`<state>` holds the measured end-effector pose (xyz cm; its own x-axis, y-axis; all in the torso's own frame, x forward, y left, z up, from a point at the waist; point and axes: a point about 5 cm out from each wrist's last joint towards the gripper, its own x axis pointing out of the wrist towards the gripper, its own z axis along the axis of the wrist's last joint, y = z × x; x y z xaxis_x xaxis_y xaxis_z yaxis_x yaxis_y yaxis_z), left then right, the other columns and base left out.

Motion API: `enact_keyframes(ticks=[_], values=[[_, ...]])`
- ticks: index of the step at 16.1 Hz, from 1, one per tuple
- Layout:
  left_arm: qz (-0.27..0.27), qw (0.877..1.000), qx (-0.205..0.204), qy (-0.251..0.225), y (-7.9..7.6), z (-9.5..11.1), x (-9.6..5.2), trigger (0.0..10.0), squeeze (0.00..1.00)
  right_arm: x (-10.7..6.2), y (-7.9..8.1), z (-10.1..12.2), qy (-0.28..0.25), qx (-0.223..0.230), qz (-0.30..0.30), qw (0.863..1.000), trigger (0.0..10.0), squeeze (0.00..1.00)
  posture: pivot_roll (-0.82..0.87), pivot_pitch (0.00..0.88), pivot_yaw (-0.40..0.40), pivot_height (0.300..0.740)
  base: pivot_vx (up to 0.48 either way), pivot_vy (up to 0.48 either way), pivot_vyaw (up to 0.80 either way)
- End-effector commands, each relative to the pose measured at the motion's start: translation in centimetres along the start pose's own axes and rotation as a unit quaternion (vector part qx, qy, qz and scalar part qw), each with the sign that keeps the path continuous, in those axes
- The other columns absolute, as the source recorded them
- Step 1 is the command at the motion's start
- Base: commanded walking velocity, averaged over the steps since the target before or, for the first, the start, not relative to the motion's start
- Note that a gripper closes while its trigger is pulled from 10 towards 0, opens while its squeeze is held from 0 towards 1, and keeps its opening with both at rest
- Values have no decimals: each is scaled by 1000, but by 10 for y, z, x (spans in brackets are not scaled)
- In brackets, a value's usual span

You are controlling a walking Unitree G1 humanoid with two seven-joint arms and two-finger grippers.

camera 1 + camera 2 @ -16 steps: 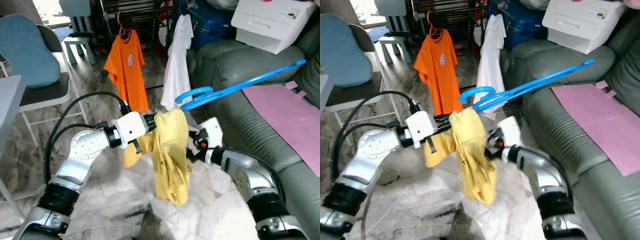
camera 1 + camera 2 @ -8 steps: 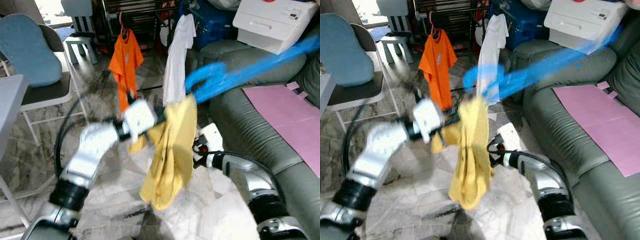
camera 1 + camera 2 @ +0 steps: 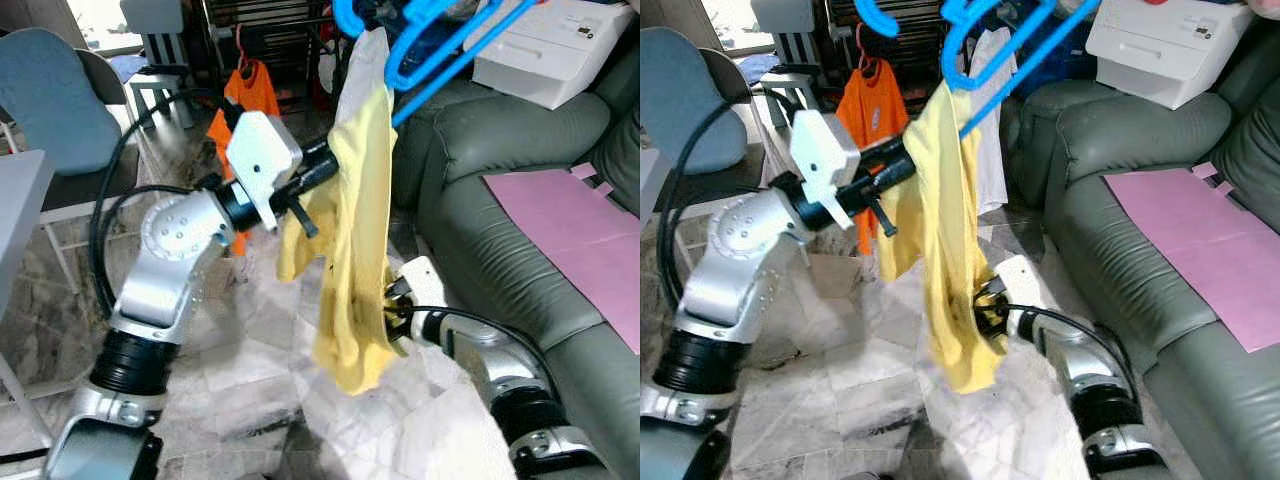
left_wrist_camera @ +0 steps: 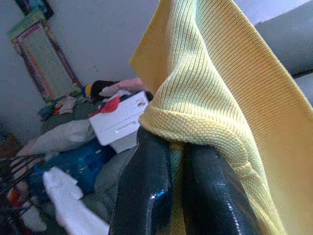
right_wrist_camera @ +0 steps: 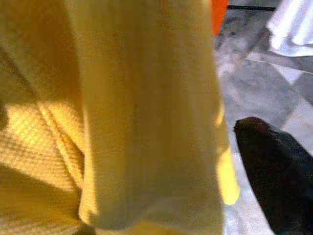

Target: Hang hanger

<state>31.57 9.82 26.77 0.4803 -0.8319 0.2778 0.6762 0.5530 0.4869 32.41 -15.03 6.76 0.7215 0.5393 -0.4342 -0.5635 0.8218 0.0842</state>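
left hand point(image 4: 178, 161) pinches yellow shirt point(image 3: 360, 230); blue hanger point(image 3: 440, 45) slants up-right.

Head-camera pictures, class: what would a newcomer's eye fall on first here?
A yellow garment hangs mid-scene with a blue hanger raised near the top edge. The left gripper pinches its upper edge, while the right gripper sits low against the cloth. A grey sofa stands on the right.

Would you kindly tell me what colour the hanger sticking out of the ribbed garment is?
Bright blue plastic hanger, clearest in the right eye view.
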Motion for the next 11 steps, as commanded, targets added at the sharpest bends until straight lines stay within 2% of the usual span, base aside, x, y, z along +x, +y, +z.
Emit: enact_keyframes(ticks=[1, 5, 8, 9, 10, 11], values=[[37, 999, 24, -23, 17, 14, -5, 10000, 0, -6, -8, -9, 20, 9, -20, 1000, 0, 0, -91, 41, 13, 740, 0, 0, 0], [66, 997, 20, 38, 25, -11, -26, 10000, 0, -29, -39, -3, 7, 11, -68, 998, 0, 0, -110, 46, 13, 740, 0, 0, 0], [81, 994, 8, 69, 26, -28, -40, 10000, 0, -43, -62, 10, -20, 49, -117, 992, 0, 0, -117, 47, 11, 740, 0, 0, 0], [87, 993, -7, 74, 25, -33, -45, 10000, 0, -45, -67, 19, -41, 76, -129, 988, 0, 0, -119, 46, 11, 740, 0, 0, 0], [119, 988, -71, 66, 27, -38, -51, 10000, 0, -46, -73, 32, -69, 101, -153, 981, 0, 0, -122, 45, 11, 740, 0, 0, 0], [122, 987, -77, 66, 27, -39, -52, 10000, 0, -46, -74, 34, -73, 104, -157, 979, 0, 0, -122, 45, 11, 740, 0, 0, 0]])
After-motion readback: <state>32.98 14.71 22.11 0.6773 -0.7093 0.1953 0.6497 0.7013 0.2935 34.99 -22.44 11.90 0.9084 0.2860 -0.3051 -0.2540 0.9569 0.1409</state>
